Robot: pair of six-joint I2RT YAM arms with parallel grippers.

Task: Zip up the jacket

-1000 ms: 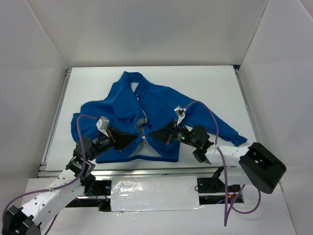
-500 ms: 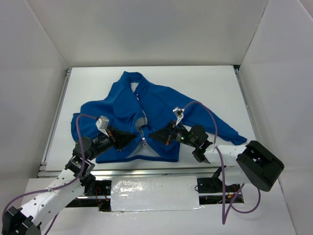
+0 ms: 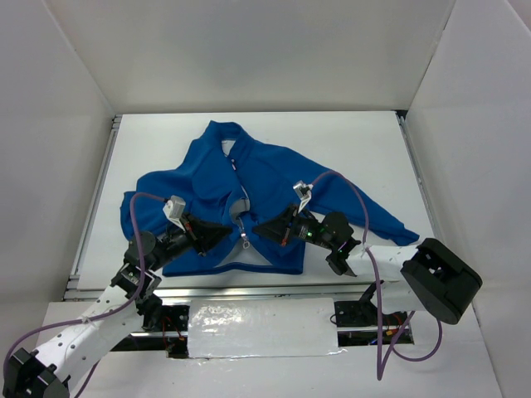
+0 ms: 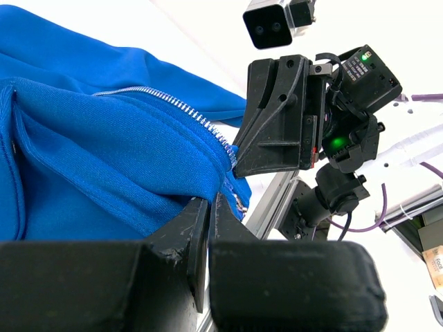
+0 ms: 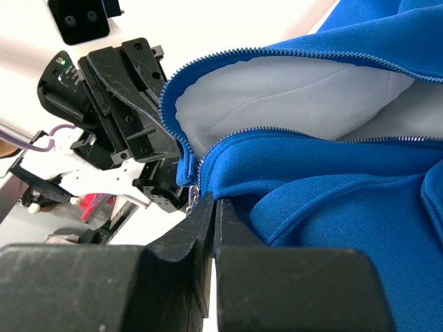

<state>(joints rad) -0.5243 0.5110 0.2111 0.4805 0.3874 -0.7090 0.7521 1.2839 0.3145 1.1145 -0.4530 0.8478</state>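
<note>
The bright blue jacket [image 3: 265,178] lies flat on the white table, collar at the far side, its front open low down and showing white lining [image 5: 291,90]. My left gripper [image 3: 226,234] is shut on the jacket's left front edge near the hem; its jaws pinch blue fabric in the left wrist view [image 4: 210,202]. My right gripper [image 3: 260,227] is shut on the right front edge [image 5: 213,202], facing the left one closely. The small metal pull [image 5: 193,197] hangs just beside the right jaw tips at the bottom of the zipper [image 3: 246,241]. Zipper teeth [image 4: 173,102] run up from there.
White walls enclose the table on three sides. A metal rail [image 3: 249,292] runs along the near edge and another [image 3: 95,199] along the left. Purple cables [image 3: 353,191] loop over both arms. The jacket's right sleeve [image 3: 386,220] stretches toward the right.
The right arm has shifted slightly to the left. The left gripper has hardly moved. Both stay shut on the jacket.
</note>
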